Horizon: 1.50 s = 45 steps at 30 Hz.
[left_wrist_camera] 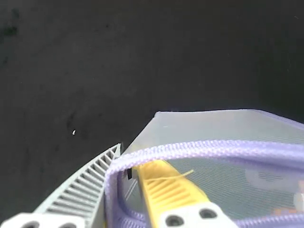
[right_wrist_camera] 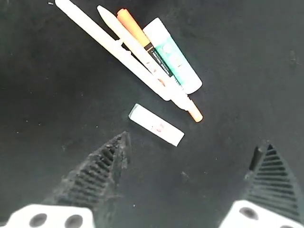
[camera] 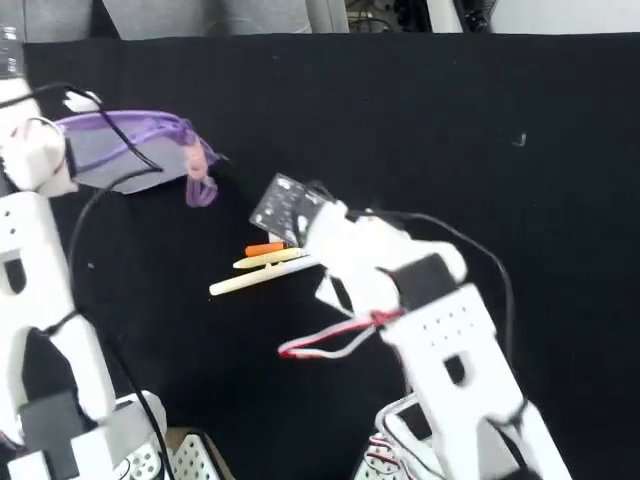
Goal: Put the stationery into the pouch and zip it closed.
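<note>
Beside pens (right_wrist_camera: pixel 137 50), right gripper (right_wrist_camera: pixel 195 140) spread; pouch (left_wrist_camera: pixel 213 137) clamped

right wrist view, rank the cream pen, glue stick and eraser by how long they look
1. cream pen, clearly longest
2. glue stick
3. eraser, shortest
All lie flat close together, so nearness barely matters.

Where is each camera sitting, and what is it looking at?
High view: above the table, looking down on the left arm, right arm, pouch and pens.
Left wrist view: on the left arm, facing the pouch; its fingers pinch the rim.
Right wrist view: on the right arm, looking down at pens and eraser past its open fingers.
Shared: high and right wrist views both show the pens.
</note>
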Motion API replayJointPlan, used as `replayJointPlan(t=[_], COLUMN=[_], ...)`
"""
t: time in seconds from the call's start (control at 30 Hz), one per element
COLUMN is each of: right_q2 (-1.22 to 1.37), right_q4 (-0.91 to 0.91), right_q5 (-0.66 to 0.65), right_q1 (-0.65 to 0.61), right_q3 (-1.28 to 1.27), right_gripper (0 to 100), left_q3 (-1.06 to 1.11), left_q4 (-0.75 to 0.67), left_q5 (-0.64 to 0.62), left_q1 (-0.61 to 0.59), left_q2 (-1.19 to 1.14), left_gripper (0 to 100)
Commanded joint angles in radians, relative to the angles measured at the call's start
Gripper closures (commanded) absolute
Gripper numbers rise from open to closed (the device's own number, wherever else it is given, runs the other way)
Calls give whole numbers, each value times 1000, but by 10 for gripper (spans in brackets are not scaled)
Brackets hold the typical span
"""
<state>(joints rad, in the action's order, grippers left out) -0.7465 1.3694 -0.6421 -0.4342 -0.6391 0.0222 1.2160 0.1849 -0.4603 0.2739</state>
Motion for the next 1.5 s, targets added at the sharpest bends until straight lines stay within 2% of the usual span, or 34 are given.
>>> replayJointPlan(t=[0.0,0.17,0.37,0.53,0.93,1.03,1.27,1.47], right_q2=[153,295,446,610,825,898,1141,1224], right_q4=[-21,-29,-157,-232,-468,-446,-296,-181], right_q5=[-77,-176,-196,-275,-288,-341,-356,-353], right_q1=[14,-34,-60,-60,-37,-37,-25,-15], right_q3=[119,151,145,142,156,203,427,542], right_gripper=[611,611,611,611,611,623,774,889], left_q3=[-45,-44,-42,-18,12,25,27,44], left_q4=[-12,-12,-12,-20,-72,-78,-77,-78], left_q5=[-23,-23,-23,-23,-23,-23,-23,-23], left_q1=[-45,-42,-28,-1,-45,-45,-45,-45], left_q2=[-98,-141,-184,-199,-207,-207,-207,-215], left_gripper=[972,972,972,972,972,972,972,972])
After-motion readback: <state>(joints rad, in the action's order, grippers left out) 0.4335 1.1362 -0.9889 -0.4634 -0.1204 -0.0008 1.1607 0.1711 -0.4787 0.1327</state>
